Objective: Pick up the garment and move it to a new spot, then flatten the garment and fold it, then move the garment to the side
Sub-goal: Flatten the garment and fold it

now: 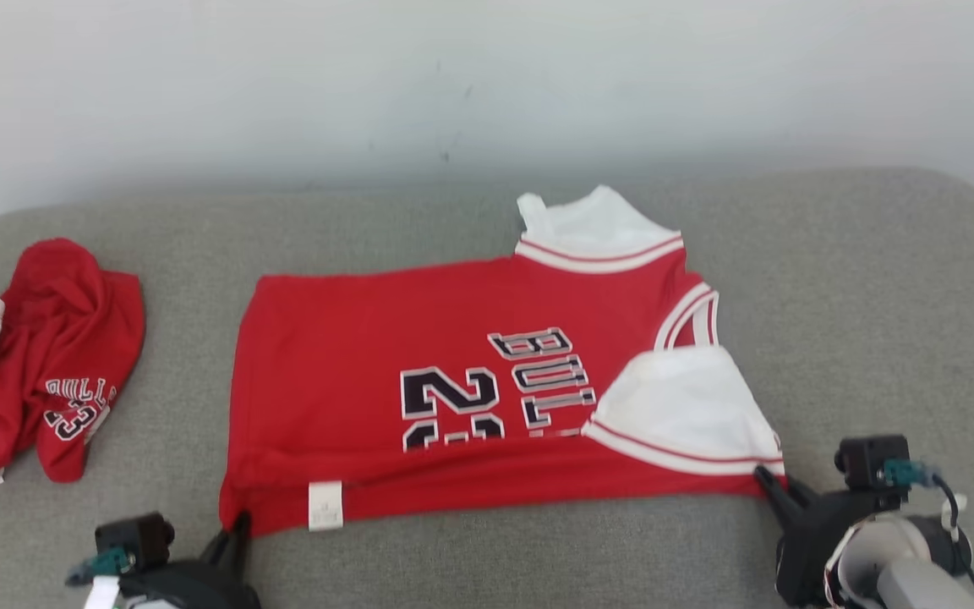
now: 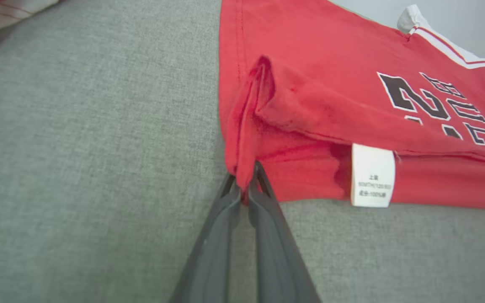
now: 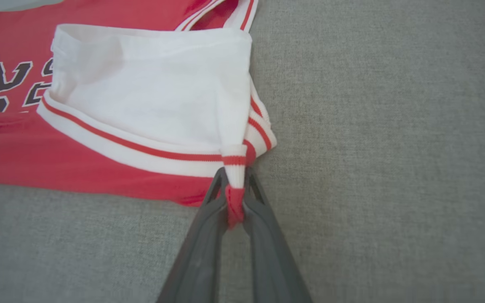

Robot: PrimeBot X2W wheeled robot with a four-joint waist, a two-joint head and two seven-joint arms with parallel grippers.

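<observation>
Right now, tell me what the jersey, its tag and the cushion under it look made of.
Jersey: soft matte knit, likely cotton or polyester; it creases and bunches.
Tag: smooth white label, seemingly woven, printed.
Cushion: coarse grey woven upholstery, visible weave.

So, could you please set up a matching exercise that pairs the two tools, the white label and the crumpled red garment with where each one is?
Things:
1 left tool
2 right tool
3 white label
4 crumpled red garment

Places or states:
A far left of the grey cushion
B shut on a striped trim corner of the jersey
C on the near edge of the jersey
D shut on the red hem corner of the jersey

Pairs: 1-D, 2-B, 3-C, 4-A
</observation>
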